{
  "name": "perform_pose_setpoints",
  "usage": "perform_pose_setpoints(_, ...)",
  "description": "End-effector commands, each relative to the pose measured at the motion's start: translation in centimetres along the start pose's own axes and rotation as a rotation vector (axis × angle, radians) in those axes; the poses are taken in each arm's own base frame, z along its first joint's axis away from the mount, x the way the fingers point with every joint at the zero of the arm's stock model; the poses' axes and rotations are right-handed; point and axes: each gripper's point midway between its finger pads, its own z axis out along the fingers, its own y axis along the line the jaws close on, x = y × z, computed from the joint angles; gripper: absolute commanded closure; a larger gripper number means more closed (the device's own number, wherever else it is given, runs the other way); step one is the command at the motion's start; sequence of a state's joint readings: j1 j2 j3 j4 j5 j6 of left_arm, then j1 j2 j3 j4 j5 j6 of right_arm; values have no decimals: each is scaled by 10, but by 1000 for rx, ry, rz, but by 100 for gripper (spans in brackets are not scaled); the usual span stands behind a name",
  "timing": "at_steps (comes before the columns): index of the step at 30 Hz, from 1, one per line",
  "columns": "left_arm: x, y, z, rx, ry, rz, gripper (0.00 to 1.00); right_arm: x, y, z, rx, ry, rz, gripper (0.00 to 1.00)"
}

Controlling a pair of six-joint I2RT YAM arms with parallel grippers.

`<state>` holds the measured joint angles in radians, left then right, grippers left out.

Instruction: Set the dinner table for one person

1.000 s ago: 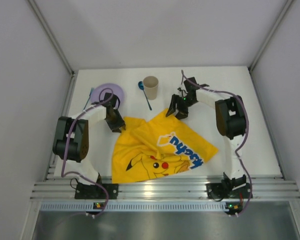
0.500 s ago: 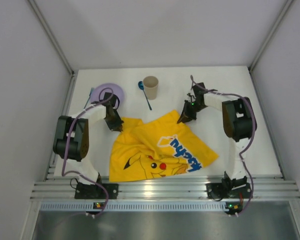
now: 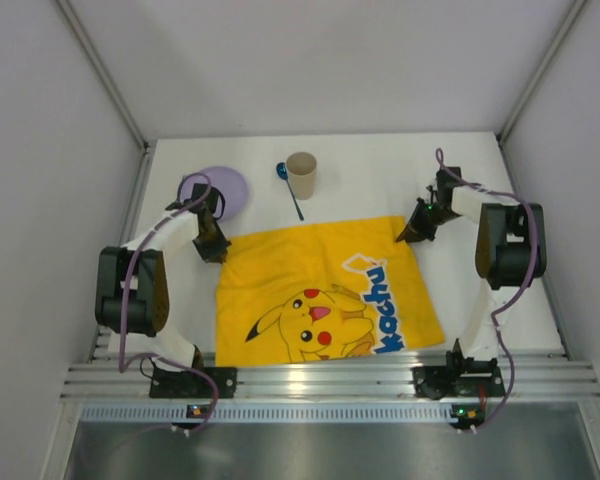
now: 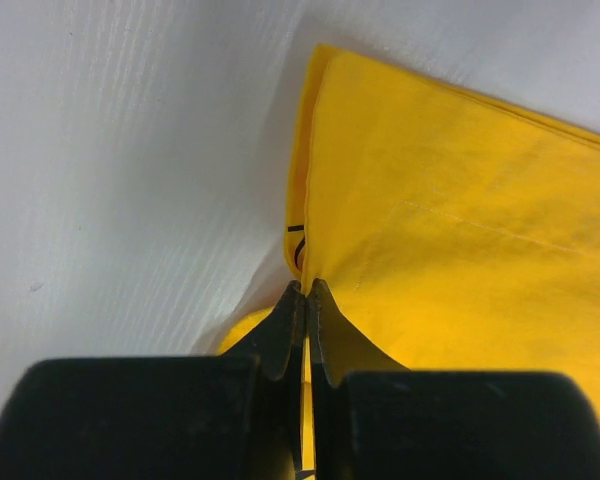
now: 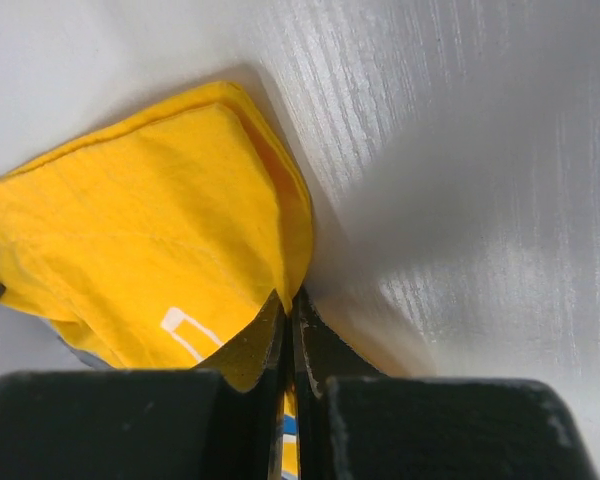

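Left wrist view: your left fingers (image 4: 286, 325) are pinched shut on one far corner of the yellow cloth (image 4: 440, 260). Your right fingers (image 5: 312, 345) pinch the other far corner. The cloth lies flat on the white desk (image 3: 360, 175).

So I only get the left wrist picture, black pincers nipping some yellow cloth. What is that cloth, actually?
Observer: It is a yellow mat with a Pikachu print and blue lettering, lying nearly flat on the white table.
Operator: Is anything else holding it?
Observer: Yes. The right gripper is shut on its far right corner, while the left gripper pinches the far left one.
Operator: Any dishes around?
Observer: Beyond the mat there are a purple plate, a beige cup and a blue spoon.
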<state>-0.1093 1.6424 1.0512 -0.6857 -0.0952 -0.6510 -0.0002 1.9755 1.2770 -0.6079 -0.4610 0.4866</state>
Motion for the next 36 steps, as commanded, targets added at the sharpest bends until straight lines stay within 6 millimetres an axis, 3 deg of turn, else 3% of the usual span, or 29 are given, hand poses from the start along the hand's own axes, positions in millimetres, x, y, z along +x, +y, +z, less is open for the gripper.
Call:
perform_pose_setpoints(1,-18,-6,-10,7,-47,8,100,-14,10,-3,-14,-44,-45,100)
perform_pose_setpoints(8,-57,-31,-6,2,-80,34,100,-22,-16,-13,171,-94,8,100)
perform_pose_setpoints(11,-64,-35,-2,-14,-74,35,100,-23,-21,-15,203,-110,27,100)
perform_pose_setpoints(12,-64,-35,0,-19,-66,35,100,-32,-27,-20,201,-126,56,100)
perform_pose_setpoints(23,-56,-28,4,-53,-41,29,98,-50,-19,-16,191,-103,-3,100)
perform_pose_setpoints(24,-55,-27,3,-55,-40,25,94,-50,-17,-16,181,-92,-9,97)
perform_pose_setpoints(26,-56,-28,-2,-49,-49,20,84,-47,-21,-13,194,-66,-6,80)
perform_pose_setpoints(27,-58,-28,-5,-44,-57,18,68,-42,-25,-13,213,-48,4,71)
perform_pose_setpoints(28,-62,-30,-12,-39,-76,4,59,-40,-28,-14,227,-43,17,56)
perform_pose_setpoints(30,-66,-25,-19,-68,-88,-13,36,-32,-38,-14,270,-33,30,47)
perform_pose_setpoints(33,-80,-33,-42,-34,-134,-49,23,-31,-39,-28,299,-73,30,32)
perform_pose_setpoints(36,-91,-36,-68,-7,-186,-72,23,-31,-31,-50,299,-121,22,31)
